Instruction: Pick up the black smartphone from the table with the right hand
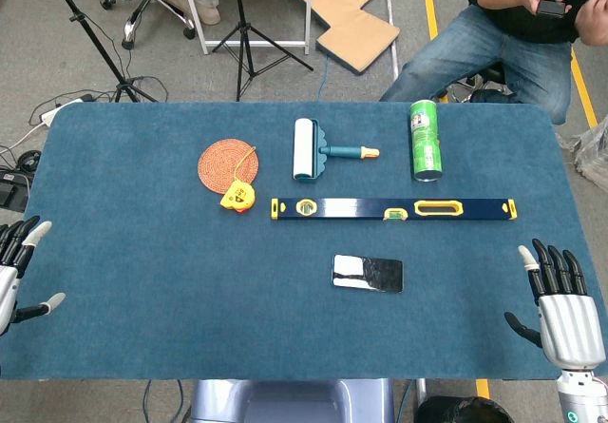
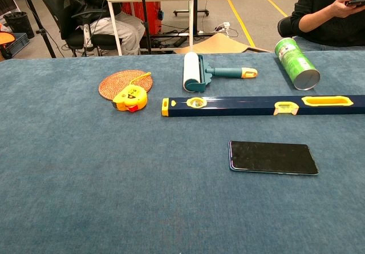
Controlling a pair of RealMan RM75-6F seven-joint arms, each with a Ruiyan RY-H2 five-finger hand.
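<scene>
While the phone [image 1: 368, 274] lies flat, screen up, on the blue bench [image 1: 142, 252] w/ nothing touching it, the right robot hand [image 1: 560, 304] sits at the near right edge, fingers spread, holding nothing, well apart from the phone, which is to its left. Left robot hand [image 1: 17, 266] at far left edge, also spread & empty. A level [image 1: 393, 208] lies just beyond the phone.

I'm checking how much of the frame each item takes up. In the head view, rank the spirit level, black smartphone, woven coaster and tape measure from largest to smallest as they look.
1. Spirit level, by far the longest.
2. Black smartphone and woven coaster: too alike to rank.
3. Tape measure, smallest.
</scene>
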